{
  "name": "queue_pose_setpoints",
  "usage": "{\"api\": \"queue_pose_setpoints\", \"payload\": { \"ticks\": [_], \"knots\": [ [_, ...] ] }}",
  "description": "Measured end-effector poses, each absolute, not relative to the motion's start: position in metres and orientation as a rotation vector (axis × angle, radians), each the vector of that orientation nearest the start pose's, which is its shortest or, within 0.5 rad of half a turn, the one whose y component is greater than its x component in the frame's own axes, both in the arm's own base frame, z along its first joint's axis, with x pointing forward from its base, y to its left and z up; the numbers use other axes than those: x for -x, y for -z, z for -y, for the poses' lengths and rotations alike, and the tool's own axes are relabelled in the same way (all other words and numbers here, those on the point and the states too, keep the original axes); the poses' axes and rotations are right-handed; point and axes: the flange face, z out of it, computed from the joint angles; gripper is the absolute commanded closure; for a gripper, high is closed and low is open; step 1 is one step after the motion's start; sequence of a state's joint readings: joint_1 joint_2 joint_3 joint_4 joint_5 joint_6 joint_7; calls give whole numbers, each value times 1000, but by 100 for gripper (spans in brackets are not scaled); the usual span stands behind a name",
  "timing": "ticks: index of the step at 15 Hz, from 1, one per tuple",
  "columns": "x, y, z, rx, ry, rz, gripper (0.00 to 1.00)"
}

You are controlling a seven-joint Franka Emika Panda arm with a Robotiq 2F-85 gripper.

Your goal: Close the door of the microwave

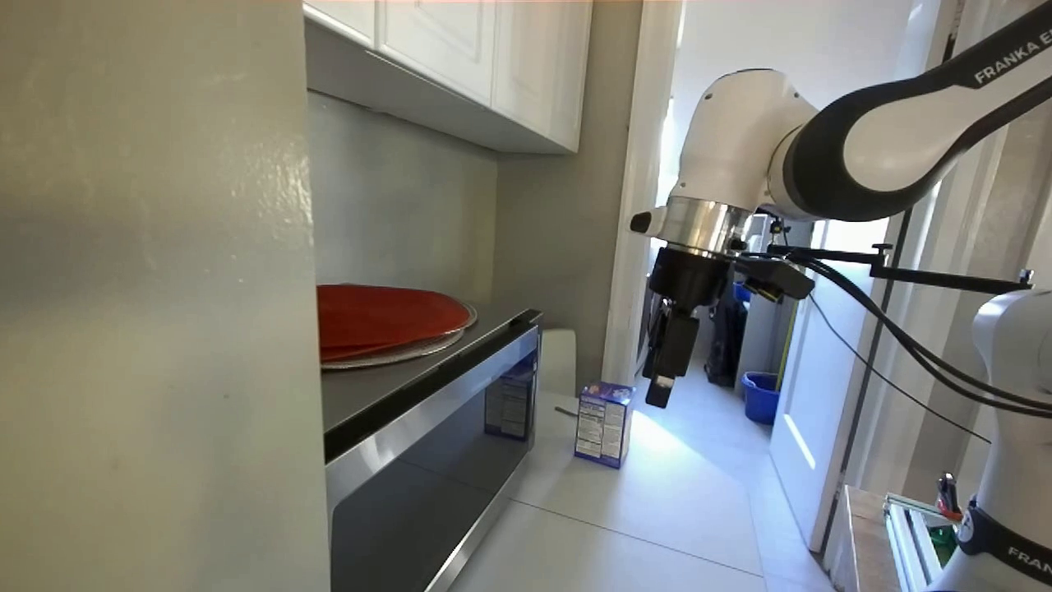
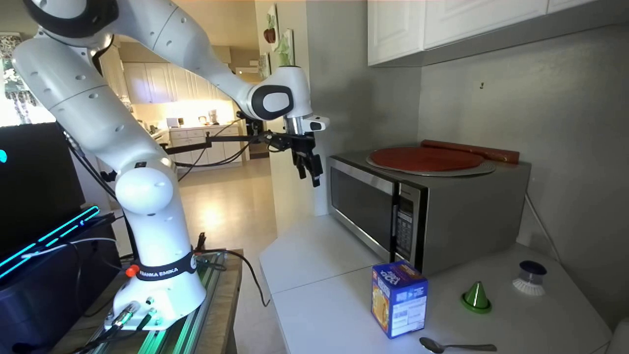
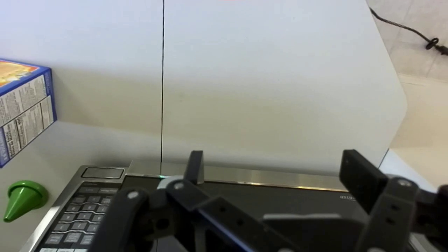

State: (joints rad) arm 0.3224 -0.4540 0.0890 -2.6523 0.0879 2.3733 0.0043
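Gripper (image 3: 272,168) hangs near the microwave (image 2: 457,214), jaws spread wide, holding nothing. In the wrist view it partly masks the door (image 3: 287,197) at the microwave's front; full closure cannot be confirmed.

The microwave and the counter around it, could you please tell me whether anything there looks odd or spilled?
No spill or damage shows. Slightly odd: a red disc on a round grey tray lies on top of the microwave, perhaps an unusual storage spot, and a spoon lies loose on the counter.
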Motion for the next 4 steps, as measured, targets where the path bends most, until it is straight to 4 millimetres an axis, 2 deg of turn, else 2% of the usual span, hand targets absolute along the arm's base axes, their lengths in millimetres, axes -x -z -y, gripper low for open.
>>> {"api": "queue_pose_setpoints", "payload": {
  "ticks": [4],
  "knots": [
    [-366, -401, -160, 3026, 243, 525, 0]
  ]
}}
